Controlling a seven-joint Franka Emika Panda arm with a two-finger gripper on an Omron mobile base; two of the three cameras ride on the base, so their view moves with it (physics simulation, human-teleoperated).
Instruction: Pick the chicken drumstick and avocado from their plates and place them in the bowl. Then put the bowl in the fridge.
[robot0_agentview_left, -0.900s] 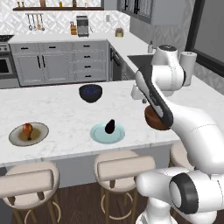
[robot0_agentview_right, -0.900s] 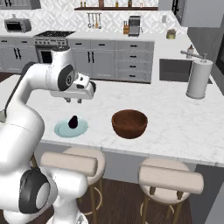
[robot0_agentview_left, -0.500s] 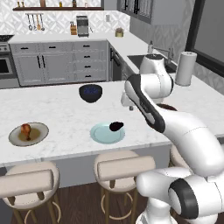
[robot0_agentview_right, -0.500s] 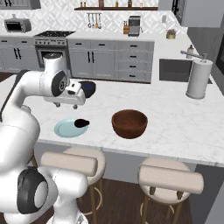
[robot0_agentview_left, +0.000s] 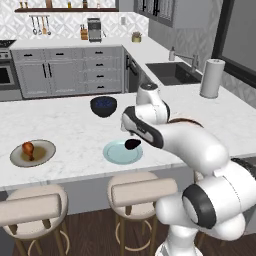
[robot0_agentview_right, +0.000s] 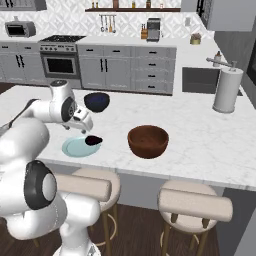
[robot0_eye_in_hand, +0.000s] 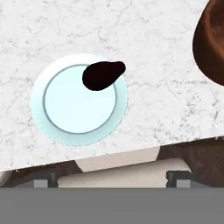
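The gripper (robot0_agentview_right: 84, 121) is held above the pale blue-green plate (robot0_agentview_left: 116, 154) on the white marble counter (robot0_agentview_left: 70, 132); whether its jaws are wide or narrow cannot be told, and nothing is seen held between them. The dark avocado (robot0_eye_in_hand: 102, 75) is seen lying on that plate's edge, on the side nearer the reddish-brown bowl (robot0_agentview_right: 148, 141), which stands apart to the right on the counter. The chicken drumstick (robot0_agentview_left: 28, 149) is found on the tan plate (robot0_agentview_left: 44, 154), well apart to the left. A dark blue bowl (robot0_agentview_left: 103, 106) is set farther back on the counter, behind the pale plate.
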